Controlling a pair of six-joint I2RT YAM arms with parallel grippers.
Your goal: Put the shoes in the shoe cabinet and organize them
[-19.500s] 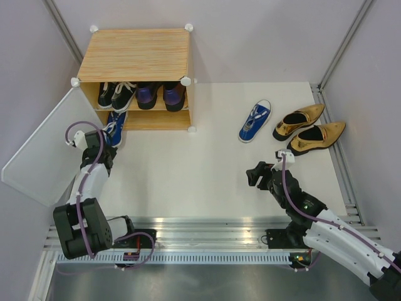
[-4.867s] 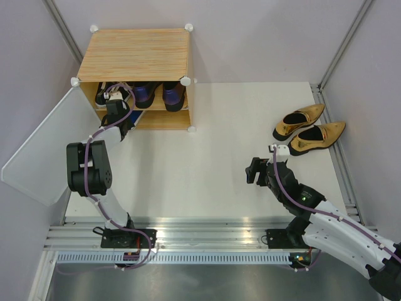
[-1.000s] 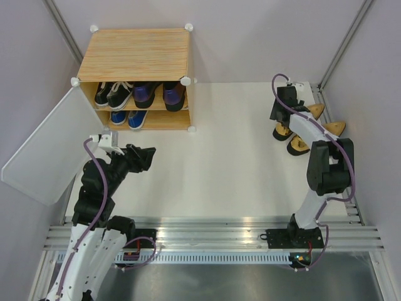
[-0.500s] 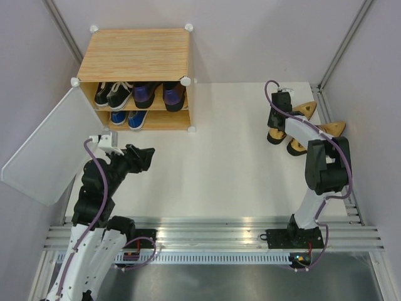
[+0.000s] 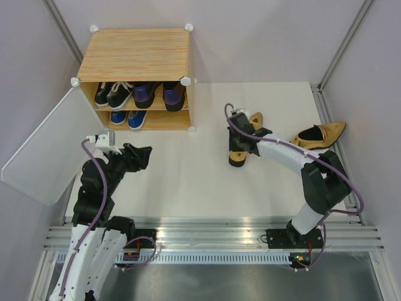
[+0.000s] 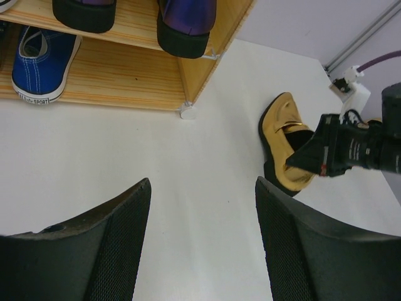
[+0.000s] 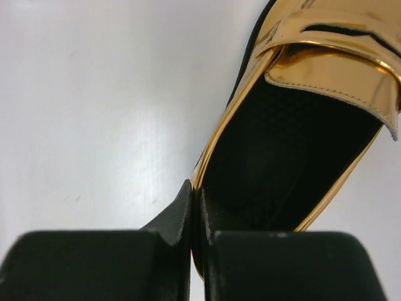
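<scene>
The right fingers are pinching the thin side rim of one gold heel, one finger pressing inside the black lining and the other outside, with almost no gap showing between them. Compared with a second ago, when they were working at the far right beside both gold shoes, they are now holding this heel near the middle of the counter, to the right of the shoe cabinet; whether its sole is resting on the counter or hanging just above it cannot be told. The other gold heel is lying alone at the far right, well apart. The left fingers are standing spread wide with nothing between them, hovering at the near left beside the open door panel, much as a second ago. In the cabinet, the black sneakers and purple heels are sitting on the upper shelf and the blue sneakers on the lower one, including the blue one that earlier lay out on the counter.
</scene>
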